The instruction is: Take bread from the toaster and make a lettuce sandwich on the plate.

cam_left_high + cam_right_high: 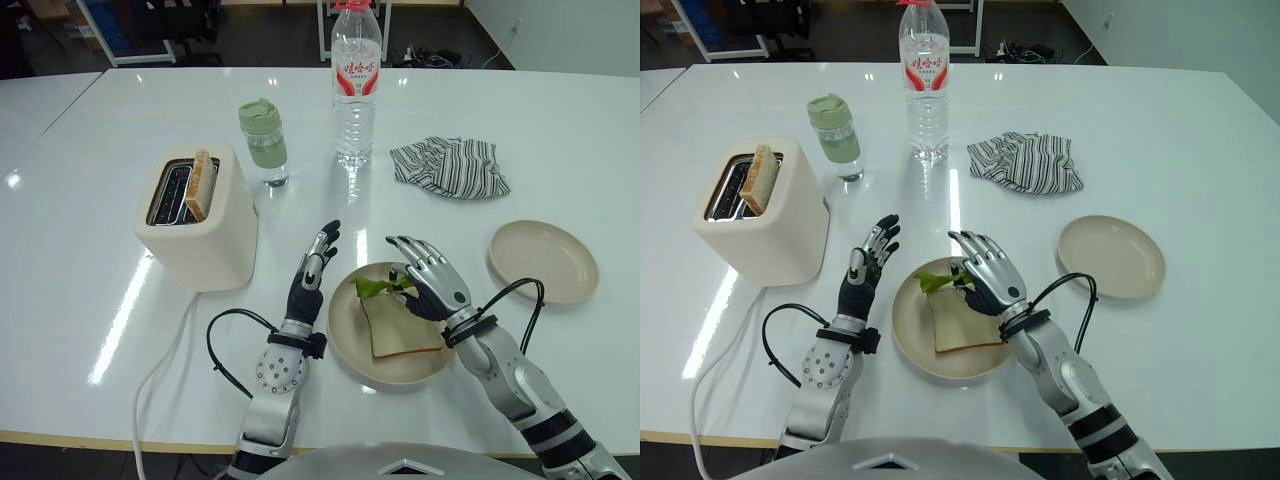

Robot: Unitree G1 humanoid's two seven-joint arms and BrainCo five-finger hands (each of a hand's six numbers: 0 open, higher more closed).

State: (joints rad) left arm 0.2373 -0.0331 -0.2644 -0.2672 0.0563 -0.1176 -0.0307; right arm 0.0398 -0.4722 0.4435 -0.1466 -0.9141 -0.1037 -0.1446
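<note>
Gripping lettuce (378,288) with right hand (432,280), thumb side closing on the leaf's right end, other fingers only loosely bent above it. Holding the leaf low over the near plate (343,325), at the far edge of the bread slice (400,332) lying flat in that plate. Touching the slice or hanging just above it: cannot tell. Resting the right wrist over the plate's right rim.

Holding left hand (312,275) up on its edge with nothing in it, fingers straight and pointing away from the robot. Standing just left of the near plate, between it and the toaster (205,240), touching neither.

Sticking up from the toaster's right-hand slot: second bread slice (201,185), upright, top half showing. Sitting at the left of the white table (560,120): the toaster, cream-coloured, with a white cord (160,370) trailing toward the near edge.

Standing just beyond the toaster: green-lidded cup (264,140), upright. Standing right of the cup, apart from it: water bottle (356,90), upright, cap on. Lying crumpled further right: striped cloth (450,167). Sitting near the cloth and well right of the near plate: second plate (543,262), same beige colour.
</note>
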